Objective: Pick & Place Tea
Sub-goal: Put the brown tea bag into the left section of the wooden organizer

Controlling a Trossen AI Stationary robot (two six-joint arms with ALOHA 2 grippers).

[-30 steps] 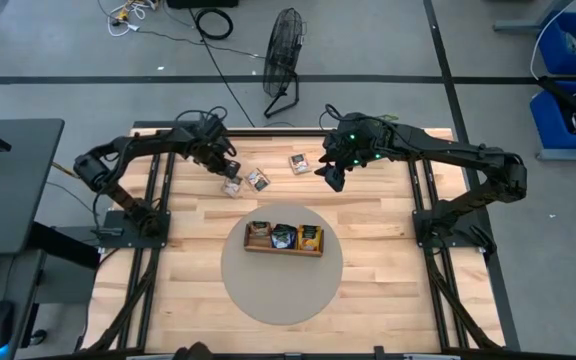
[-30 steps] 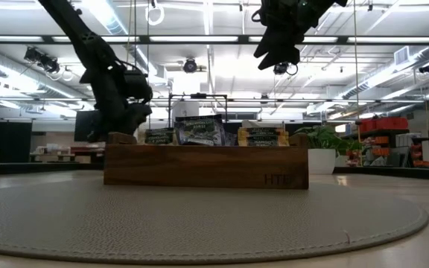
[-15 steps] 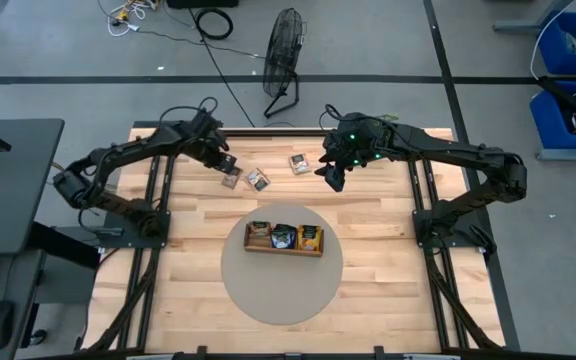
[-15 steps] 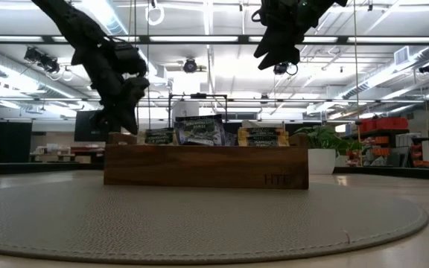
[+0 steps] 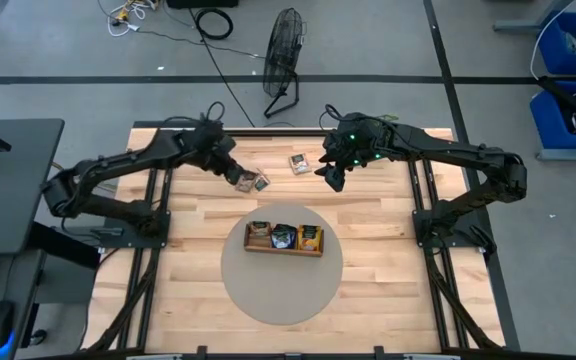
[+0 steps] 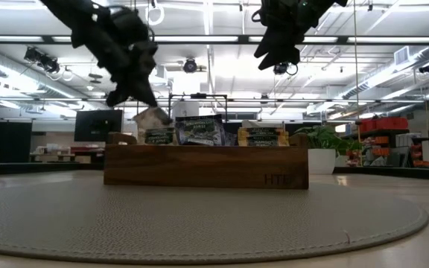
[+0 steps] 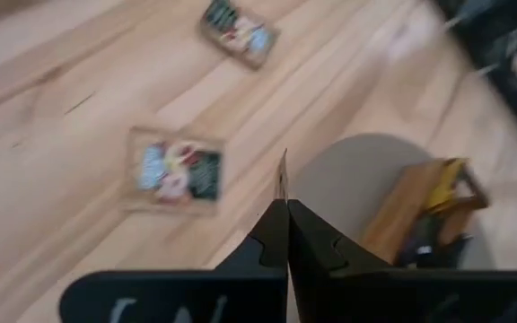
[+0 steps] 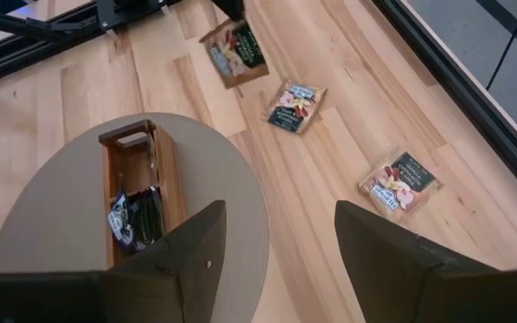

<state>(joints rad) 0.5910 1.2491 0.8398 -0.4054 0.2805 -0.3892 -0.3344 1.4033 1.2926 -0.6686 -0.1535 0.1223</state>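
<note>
Across the butcher-block table (image 5: pixel 368 290) we see a round grey mat (image 5: pixel 238 285) with a long wooden compartment tray (image 5: pixel 261 247) on it, packets standing in its slots. Our left arm reaches over the far part of the table and its left gripper (image 5: pixel 238 177) has its fingers pressed together on the thin edge of one tea packet (image 6: pixel 150 118), which hangs lifted above the wood, short of the tray. Our right gripper (image 5: pixel 333 178) hovers high over the far part of the table with its fingers spread apart and nothing between them. Two more tea packets lie flat on the bare wood: one (image 5: pixel 259 181) just beside the left gripper, another (image 5: pixel 299 162) near the right gripper.

We judge the main risk to be the pinch itself: only a sliver of the packet is caught, so a quick swing toward the tray could let it twist or slip out. The filled slots could also block it, so that it rests on the tray rim and tips off onto the mat.
</note>
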